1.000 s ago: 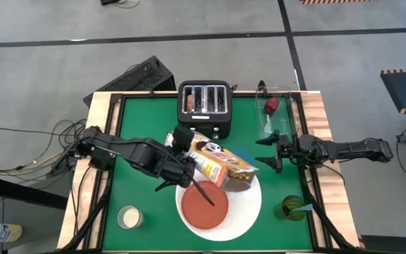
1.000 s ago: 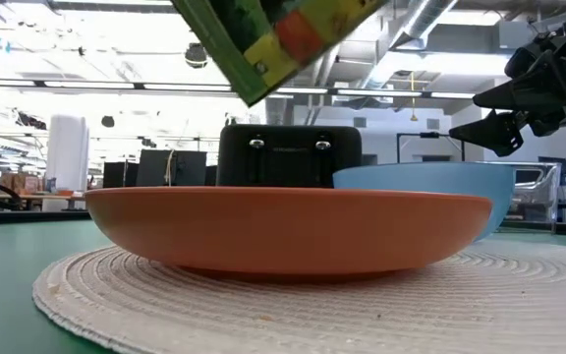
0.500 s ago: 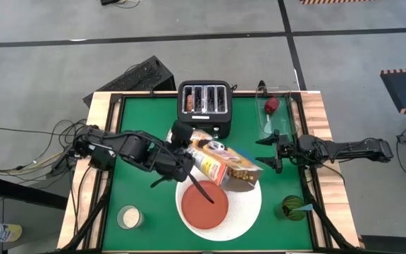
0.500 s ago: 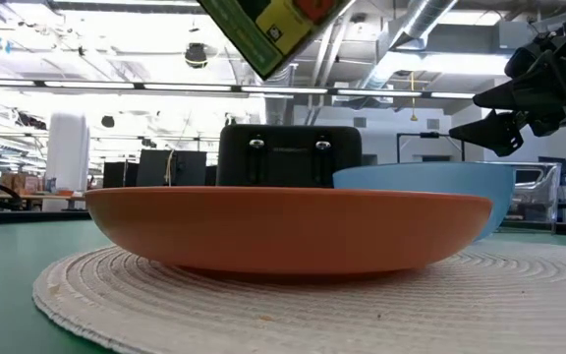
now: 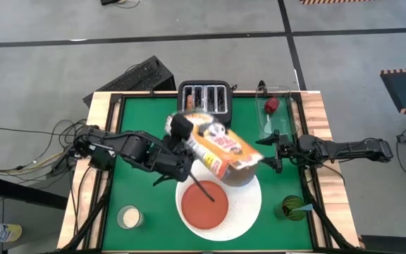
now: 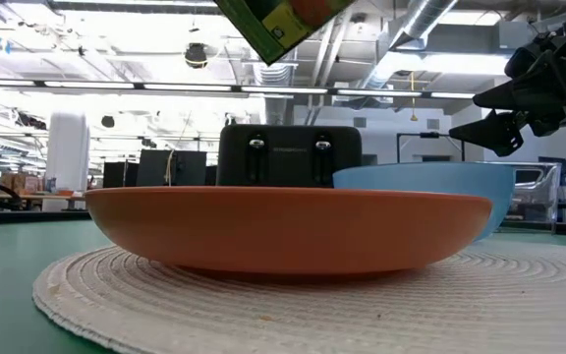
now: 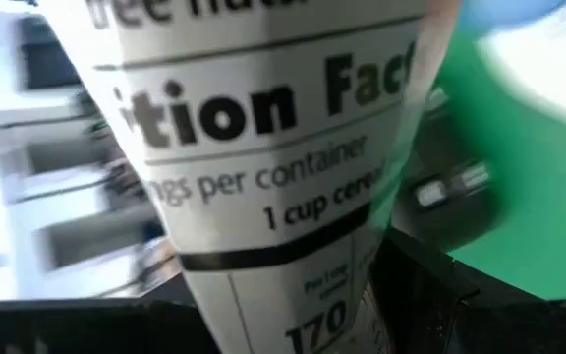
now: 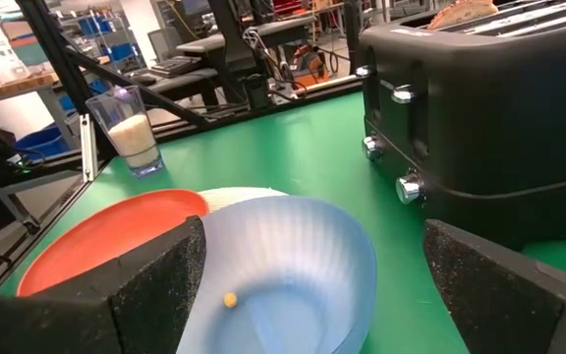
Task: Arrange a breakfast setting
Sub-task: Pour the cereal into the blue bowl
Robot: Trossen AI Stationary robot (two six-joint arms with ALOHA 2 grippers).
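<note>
My left gripper (image 5: 187, 156) is shut on a tilted cereal box (image 5: 223, 149), held in the air over the far part of the large round white plate (image 5: 249, 204). The box's corner shows in the low view (image 6: 283, 20). The red-orange plate (image 5: 204, 206) lies on the white plate. The blue bowl (image 8: 283, 261) stands on the white plate's far right, under the box, with one yellow cereal piece (image 8: 229, 299) in it. My right gripper (image 5: 273, 152) is open and empty, level, just right of the bowl. A bagel (image 5: 189, 103) sticks out of the toaster. My left gripper pinches the cereal box between its two fingers near the box's left end (image 5: 194, 147), one finger (image 7: 421, 295) beside the nutrition panel (image 7: 263, 128). The fingers come from the table's left. The box is lifted clear and tilted, its right end (image 5: 249, 168) lowest.
A black toaster (image 5: 204, 99) stands at the far middle. A clear container with a dark red piece (image 5: 271, 106) is at the far right. A glass of milk (image 5: 130, 216) is near left, a green cup with a blue-handled spoon (image 5: 292, 209) near right.
My left gripper has risen and gone a little toward the far edge with the cereal box. The box has climbed in the low view and turned, staying tilted over the bowl.
</note>
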